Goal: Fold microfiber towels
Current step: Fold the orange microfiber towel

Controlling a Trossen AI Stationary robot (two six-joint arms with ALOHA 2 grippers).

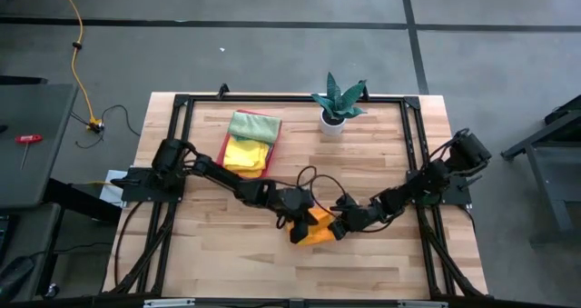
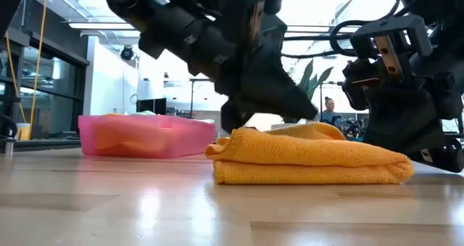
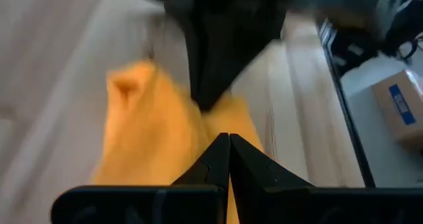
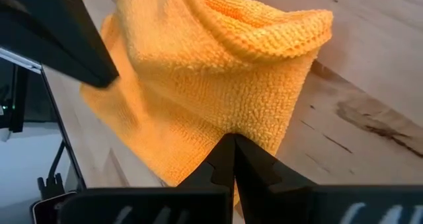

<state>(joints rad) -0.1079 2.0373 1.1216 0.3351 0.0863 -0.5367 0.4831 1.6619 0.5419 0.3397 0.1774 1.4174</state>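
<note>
Where my left gripper [image 1: 295,224] and right gripper [image 1: 338,228] meet, each shut and close to it, the orange towel [image 1: 314,228] lies folded, nubbly and thick, near the table's [image 1: 381,163] front centre.

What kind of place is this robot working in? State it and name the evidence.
Probably a robotics lab or workshop, not a home. A pale butcher-block wooden table carries a black metal frame with both dark arms mounted on it, a yellow cable trails over grey concrete floor, and the low view shows bright glass-walled workspace behind.
</note>
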